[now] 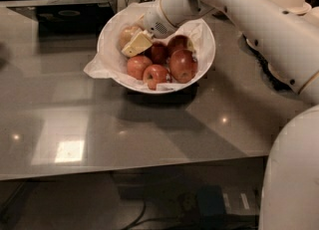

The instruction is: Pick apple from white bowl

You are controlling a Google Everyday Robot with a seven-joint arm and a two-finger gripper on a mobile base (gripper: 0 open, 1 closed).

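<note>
Glossy grey desk [99, 124], dark wall behind, and your white bowl [207, 55] sits toward the back with crumpled paper spilling over its left rim. The arm comes in from the upper right and covers the bowl's back edge, so you can't see what's behind it. Your end effector [135, 44] is down inside the bowl at the left, its cream tip lying against the apple [126, 35]. How wide it's set, or whether it actually grips, I can't tell from here.

The apple is at the back-left of the bowl, half hidden by that tip. It looks round with no clear long axis, and the stem end isn't visible. The red apples [155, 75] crowd the front, with the big dark-red apple [183, 64] on the right.
</note>
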